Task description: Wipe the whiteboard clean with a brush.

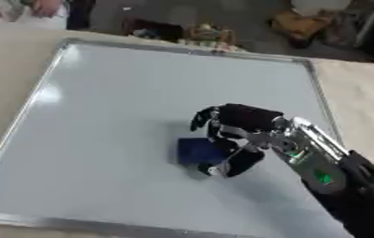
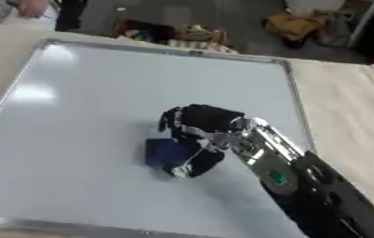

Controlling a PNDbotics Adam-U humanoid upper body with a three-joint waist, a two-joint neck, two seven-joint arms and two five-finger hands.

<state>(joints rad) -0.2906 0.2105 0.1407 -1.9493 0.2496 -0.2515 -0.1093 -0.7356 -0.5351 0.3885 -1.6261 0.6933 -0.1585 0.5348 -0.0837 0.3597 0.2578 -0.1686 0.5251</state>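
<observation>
The black robot hand (image 1: 241, 122) with silver-tipped fingers joins a silver metal wrist section bearing small green markings, then a bulky black forearm (image 1: 365, 190) with round joint housings.

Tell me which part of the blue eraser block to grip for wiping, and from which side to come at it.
Grip the blue eraser block across its two opposite side faces, coming in from the right. It lies flat on the whiteboard, so only the top and sides are free, and the wiping face must stay down. The right hand is already there, fingers curled over its right end; the left hand is out of view.
</observation>
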